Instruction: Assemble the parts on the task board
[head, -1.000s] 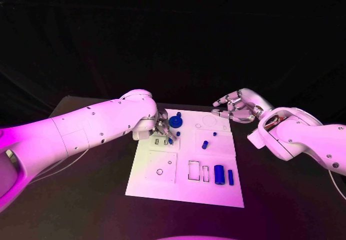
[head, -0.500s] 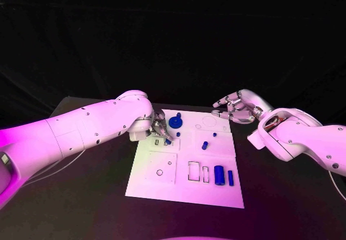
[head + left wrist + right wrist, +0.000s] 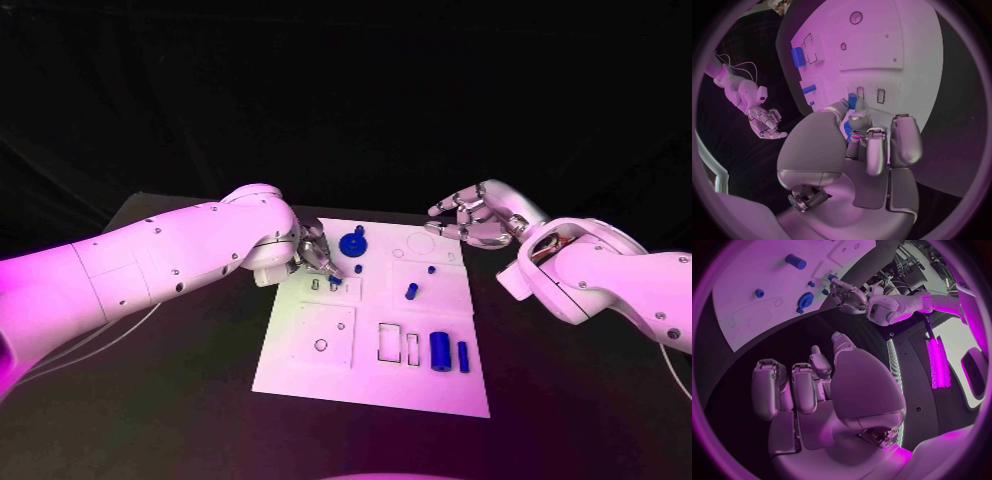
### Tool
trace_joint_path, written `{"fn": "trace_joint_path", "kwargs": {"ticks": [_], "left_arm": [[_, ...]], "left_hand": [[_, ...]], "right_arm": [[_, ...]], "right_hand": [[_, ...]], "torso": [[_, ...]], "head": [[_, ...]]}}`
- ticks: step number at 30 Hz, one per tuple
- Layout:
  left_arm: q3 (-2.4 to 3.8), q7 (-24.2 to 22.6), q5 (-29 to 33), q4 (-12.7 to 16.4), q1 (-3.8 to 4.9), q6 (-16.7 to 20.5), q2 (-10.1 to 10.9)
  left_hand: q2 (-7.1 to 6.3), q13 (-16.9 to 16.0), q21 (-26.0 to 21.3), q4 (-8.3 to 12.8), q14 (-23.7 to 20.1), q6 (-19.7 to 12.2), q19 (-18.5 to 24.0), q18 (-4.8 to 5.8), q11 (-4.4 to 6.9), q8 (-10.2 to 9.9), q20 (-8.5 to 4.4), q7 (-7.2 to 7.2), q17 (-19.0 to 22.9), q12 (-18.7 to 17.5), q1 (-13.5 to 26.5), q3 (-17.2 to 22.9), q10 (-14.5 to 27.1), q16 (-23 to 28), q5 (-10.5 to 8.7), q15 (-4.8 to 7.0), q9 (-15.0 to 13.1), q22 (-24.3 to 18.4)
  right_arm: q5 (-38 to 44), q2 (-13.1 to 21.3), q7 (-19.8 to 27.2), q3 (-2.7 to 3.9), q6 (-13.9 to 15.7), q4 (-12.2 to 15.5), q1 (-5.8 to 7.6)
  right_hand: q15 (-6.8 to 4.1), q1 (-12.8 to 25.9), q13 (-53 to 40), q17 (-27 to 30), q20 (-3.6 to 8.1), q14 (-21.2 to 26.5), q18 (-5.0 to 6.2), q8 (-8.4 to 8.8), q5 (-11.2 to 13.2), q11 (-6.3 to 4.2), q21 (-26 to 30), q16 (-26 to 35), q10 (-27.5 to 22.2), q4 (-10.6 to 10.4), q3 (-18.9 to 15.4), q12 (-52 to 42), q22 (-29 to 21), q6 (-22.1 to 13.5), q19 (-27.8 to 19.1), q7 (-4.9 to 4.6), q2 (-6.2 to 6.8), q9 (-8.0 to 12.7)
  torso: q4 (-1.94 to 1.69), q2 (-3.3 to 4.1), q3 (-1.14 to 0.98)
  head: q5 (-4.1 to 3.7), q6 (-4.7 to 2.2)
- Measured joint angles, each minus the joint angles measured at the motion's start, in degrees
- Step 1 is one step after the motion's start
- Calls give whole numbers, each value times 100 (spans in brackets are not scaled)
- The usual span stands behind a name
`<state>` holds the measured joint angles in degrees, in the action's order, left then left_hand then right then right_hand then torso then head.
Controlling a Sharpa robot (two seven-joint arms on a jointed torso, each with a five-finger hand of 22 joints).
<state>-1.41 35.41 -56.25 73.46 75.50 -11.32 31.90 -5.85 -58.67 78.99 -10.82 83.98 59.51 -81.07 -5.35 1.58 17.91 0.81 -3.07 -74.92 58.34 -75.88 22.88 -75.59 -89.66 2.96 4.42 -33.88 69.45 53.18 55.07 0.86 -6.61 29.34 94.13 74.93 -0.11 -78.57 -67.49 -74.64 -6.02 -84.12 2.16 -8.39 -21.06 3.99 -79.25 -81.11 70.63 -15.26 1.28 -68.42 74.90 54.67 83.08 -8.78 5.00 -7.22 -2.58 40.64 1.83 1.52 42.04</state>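
The white task board (image 3: 325, 360) lies in the middle of the table. My left hand (image 3: 320, 262) hovers over its far left part and pinches a small blue part (image 3: 335, 283) between thumb and fingers, just above two small slots (image 3: 881, 96); the left wrist view shows the same part (image 3: 852, 102) at the fingertips. A blue gear (image 3: 353, 243) stands beside that hand. A blue peg (image 3: 411, 291) sits mid-board, and two blue cylinders (image 3: 438, 351) lie near the right edge. My right hand (image 3: 473, 220) floats off the board's far right corner, fingers loosely bent and apart, holding nothing.
Outlined recesses (image 3: 391, 342) and a small ring hole (image 3: 320, 345) mark the board's near half. Black table (image 3: 173, 400) surrounds the board on all sides. The right wrist view shows the gear (image 3: 805, 300) and the left hand (image 3: 845, 297) across the board.
My left arm has swung a little outward while its hand stays over the slots with the blue part. The right hand has not moved.
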Motion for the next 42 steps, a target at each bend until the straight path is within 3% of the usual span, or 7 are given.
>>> {"fn": "trace_joint_path", "kwargs": {"ticks": [8,19,42], "left_arm": [[-1,-34,12,103,-69,172,106],[-1,-23,-13,69,-125,191,71],[8,46,-135,54,-128,64,87]], "left_hand": [[-45,0,0,-10,-1,0,0,0,-1,-6,0,0,0,0,45,100,0,0,-3,-1,-36,8],[-127,14,22,43,-2,21,0,0,2,-30,0,20,1,-25,128,284,-44,0,-20,-2,-70,16],[-229,-2,22,97,-2,62,0,0,26,26,0,20,2,-30,281,458,-88,0,-17,39,-162,30]], "right_arm": [[0,11,0,0,-1,-2,-12],[0,9,-1,0,-6,-2,-27],[0,8,-3,0,-12,-10,-39]], "right_hand": [[0,0,0,0,0,0,0,0,0,0,0,0,0,0,0,0,4,0,0,0,0,0],[0,0,0,0,0,0,0,0,-14,0,0,0,0,0,0,0,4,0,0,0,0,0],[0,0,0,0,0,0,0,0,-23,0,-1,0,0,0,0,0,2,0,0,0,0,0]], "torso": [[1,2,4],[13,8,8],[17,7,1]], "head": [[16,21],[55,47],[72,60]]}}
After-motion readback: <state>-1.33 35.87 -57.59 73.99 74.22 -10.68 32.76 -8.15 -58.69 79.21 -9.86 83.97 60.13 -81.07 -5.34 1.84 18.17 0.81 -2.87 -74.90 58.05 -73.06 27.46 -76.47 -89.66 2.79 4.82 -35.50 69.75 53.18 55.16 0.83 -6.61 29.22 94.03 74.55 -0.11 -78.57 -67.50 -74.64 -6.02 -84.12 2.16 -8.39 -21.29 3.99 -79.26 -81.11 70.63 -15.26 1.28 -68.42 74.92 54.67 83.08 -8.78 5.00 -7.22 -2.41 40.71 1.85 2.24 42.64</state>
